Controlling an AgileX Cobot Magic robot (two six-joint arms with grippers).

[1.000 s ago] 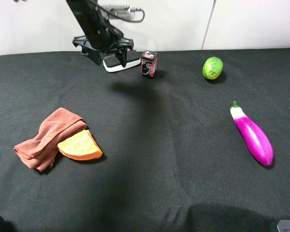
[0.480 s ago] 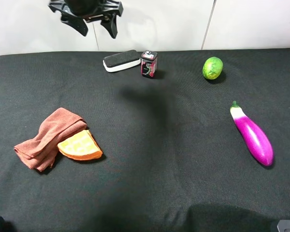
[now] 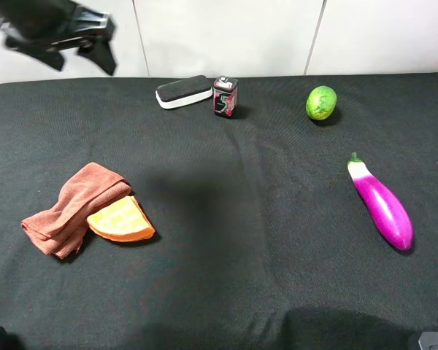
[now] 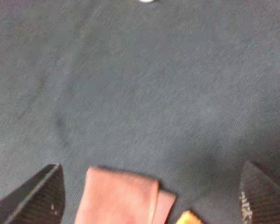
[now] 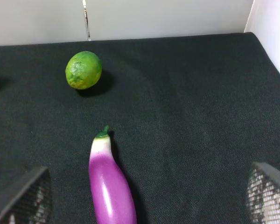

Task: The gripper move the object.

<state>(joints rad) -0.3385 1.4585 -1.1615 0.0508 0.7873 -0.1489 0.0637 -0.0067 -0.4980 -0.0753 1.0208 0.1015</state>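
Observation:
The object, an eraser [image 3: 184, 92] with a black felt top on a white base, lies at the table's back edge beside a red-black tin [image 3: 225, 96]. My left gripper [image 3: 84, 62] hovers blurred at the back left, well clear of the eraser, open and empty. In the left wrist view its two fingertips [image 4: 37, 198] stand wide apart above a brown cloth [image 4: 121, 196]. My right gripper [image 5: 147, 198] is open too, with bare dark fingers [image 5: 23, 198] either side of the purple eggplant [image 5: 109, 182]. It holds nothing.
A folded brown cloth [image 3: 73, 203] and an orange waffle-like piece [image 3: 121, 220] lie at the left. A green lime [image 3: 321, 102] sits at the back right, the eggplant [image 3: 382, 205] in front of it. A white wall rises behind the black table [image 3: 226, 248].
My left gripper has let go of the eraser, risen and swung left toward the back left corner. The eraser stays beside the tin.

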